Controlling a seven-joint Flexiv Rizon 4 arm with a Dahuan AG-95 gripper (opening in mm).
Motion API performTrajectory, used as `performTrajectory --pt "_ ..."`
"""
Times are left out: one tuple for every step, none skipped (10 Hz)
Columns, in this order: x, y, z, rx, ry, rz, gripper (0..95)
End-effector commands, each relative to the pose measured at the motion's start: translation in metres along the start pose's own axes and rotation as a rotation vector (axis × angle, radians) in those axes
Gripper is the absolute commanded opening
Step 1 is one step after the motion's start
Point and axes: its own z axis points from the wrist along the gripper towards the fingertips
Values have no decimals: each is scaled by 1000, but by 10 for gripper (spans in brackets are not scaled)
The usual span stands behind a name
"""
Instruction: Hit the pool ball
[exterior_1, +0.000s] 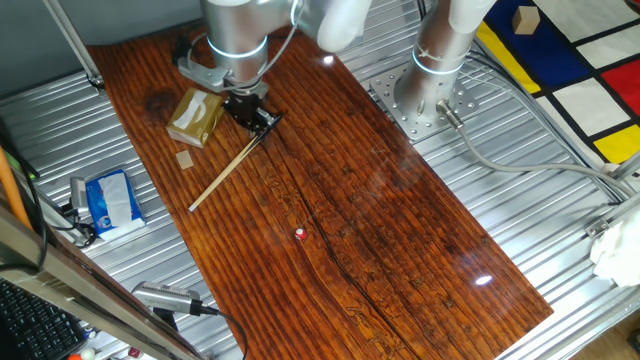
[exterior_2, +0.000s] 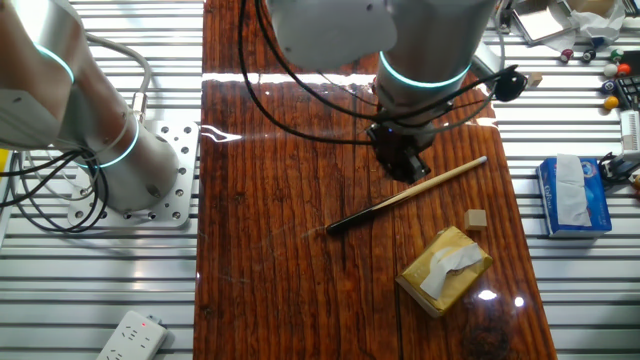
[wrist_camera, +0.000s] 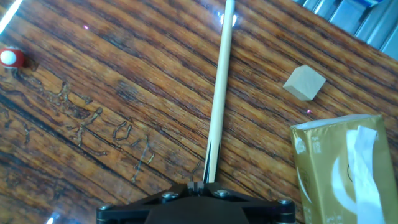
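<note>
my gripper (exterior_1: 258, 118) sits low over the wooden tabletop (exterior_1: 400, 230), near its far end in one fixed view. the jaws are closed on the dark butt end of the thin wooden stick (exterior_1: 225, 172). hand view shows the stick (wrist_camera: 217, 106) running straight out from between the fingers, across the grain, its tip cut off by the top of the frame. in the other fixed view the stick (exterior_2: 410, 194) lies at a shallow angle on the table, with my gripper (exterior_2: 400, 158) directly above its middle part (exact contact point is hidden by the gripper body there).

the pool ball (exterior_1: 300, 235) is tiny, red with a white spot, lying alone on bare wood near the middle of the table, well apart from the stick's tip. in hand view it sits at the far left edge (wrist_camera: 11, 58), off to the side of the stick's line. i can't find it in the other fixed view.

a gold tissue pack (exterior_1: 194, 116) lies just beside my gripper. a small tan wooden cube (exterior_1: 184, 160) lies between that pack and the stick, touching neither. a blue tissue pack (exterior_1: 110, 199) rests off the wood on the ribbed metal surface.
</note>
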Motion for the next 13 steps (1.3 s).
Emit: performTrajectory --pt "0 0 1 -3 -4 -3 0" --pt "1 0 1 -3 2 2 0" --pt "1 0 1 -7 -6 10 0" --pt "1 0 1 -8 -6 14 0" --pt "0 0 2 -8 -4 16 0" --pt "0 0 2 -9 -5 18 0" --pt "0 0 2 -9 -2 16 0" --pt "0 0 2 -13 -4 12 0" --pt "0 0 2 -14 -1 8 0" --pt "0 0 2 -18 13 8 0" --pt "0 0 2 -18 34 12 0" --pt "0 0 2 -22 54 22 0" --pt "0 0 2 -29 65 32 0"
